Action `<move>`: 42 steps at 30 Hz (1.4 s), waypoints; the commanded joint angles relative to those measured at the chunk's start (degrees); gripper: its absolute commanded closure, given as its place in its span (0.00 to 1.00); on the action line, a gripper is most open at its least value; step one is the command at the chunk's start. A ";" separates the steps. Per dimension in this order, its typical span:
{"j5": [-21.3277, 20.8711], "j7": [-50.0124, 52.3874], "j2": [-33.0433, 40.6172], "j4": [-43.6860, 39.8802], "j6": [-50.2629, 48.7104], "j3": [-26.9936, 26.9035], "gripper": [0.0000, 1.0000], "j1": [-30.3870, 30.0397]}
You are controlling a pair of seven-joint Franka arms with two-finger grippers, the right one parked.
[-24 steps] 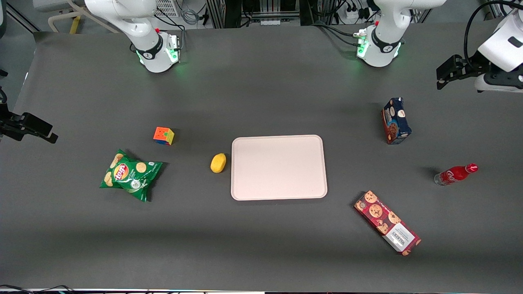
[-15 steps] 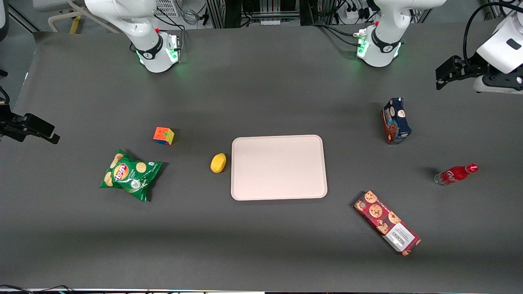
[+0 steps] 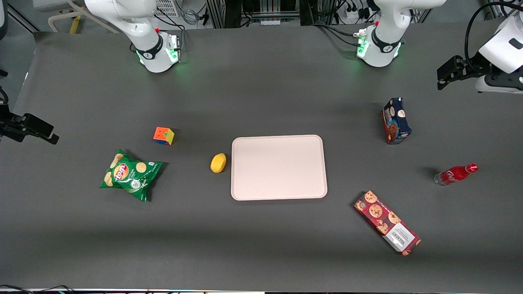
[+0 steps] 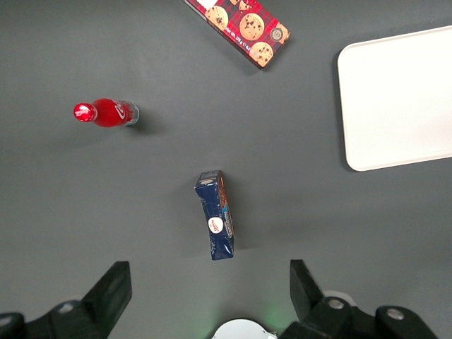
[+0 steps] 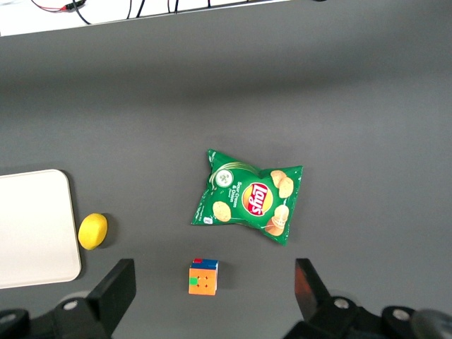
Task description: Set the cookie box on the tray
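Observation:
The cookie box (image 3: 395, 121), a small navy carton with a chocolate cookie picture, stands on the dark table toward the working arm's end. The wrist view shows its navy face and white oval mark (image 4: 215, 215). The pale pink tray (image 3: 278, 167) lies flat at the table's middle with nothing on it, and its corner shows in the wrist view (image 4: 395, 99). My gripper (image 3: 443, 77) hangs high above the table's end, farther from the front camera than the cookie box. It is open (image 4: 208, 282), its fingers wide apart with nothing between them.
A long red cookie box (image 3: 386, 222) and a red cola bottle (image 3: 455, 174) lie nearer the front camera than the cookie box. A lemon (image 3: 218, 163) sits beside the tray. A colour cube (image 3: 164, 135) and a green chips bag (image 3: 130, 174) lie toward the parked arm's end.
My gripper has shifted only slightly above the table's end. The cookie box, the tray and the other objects have not moved.

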State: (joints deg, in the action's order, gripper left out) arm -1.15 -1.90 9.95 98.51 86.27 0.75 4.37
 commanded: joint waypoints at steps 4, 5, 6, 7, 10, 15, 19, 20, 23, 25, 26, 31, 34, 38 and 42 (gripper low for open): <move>0.18 0.14 -0.81 -2.26 -1.98 -0.22 0.00 -0.24; 0.19 0.23 -0.72 -2.53 -2.07 -0.22 0.00 -0.15; 0.10 0.40 -0.72 -2.88 -2.07 -0.22 0.00 -0.15; 0.10 0.32 -0.72 -3.32 -2.16 -0.22 0.00 -0.07; -0.25 0.14 -0.37 -5.60 -5.48 -0.31 0.00 -0.06; -0.52 0.40 -0.28 -9.65 -14.18 -0.48 0.00 -0.59; -1.04 0.58 0.16 -6.50 -19.12 -0.66 0.00 -1.03; -1.13 0.58 0.50 -4.40 -18.77 -1.01 0.00 -1.03; -1.92 1.10 1.03 3.94 -14.48 -2.41 0.00 -1.12; -2.10 1.98 2.00 10.97 -8.60 -2.51 0.00 -1.12; -2.01 2.94 2.35 14.48 -5.09 -2.59 0.00 -1.12; -1.58 5.67 1.83 28.21 12.22 -2.94 0.00 -1.12; -1.22 7.69 -0.54 34.45 22.42 -3.38 0.00 -1.12; -1.22 8.14 -4.06 38.94 30.43 -3.47 0.00 -1.12; -1.22 8.14 -5.38 44.21 38.42 -3.47 0.00 -1.12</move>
State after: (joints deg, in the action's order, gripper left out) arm -2.45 4.98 4.71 137.08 116.93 -2.60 3.13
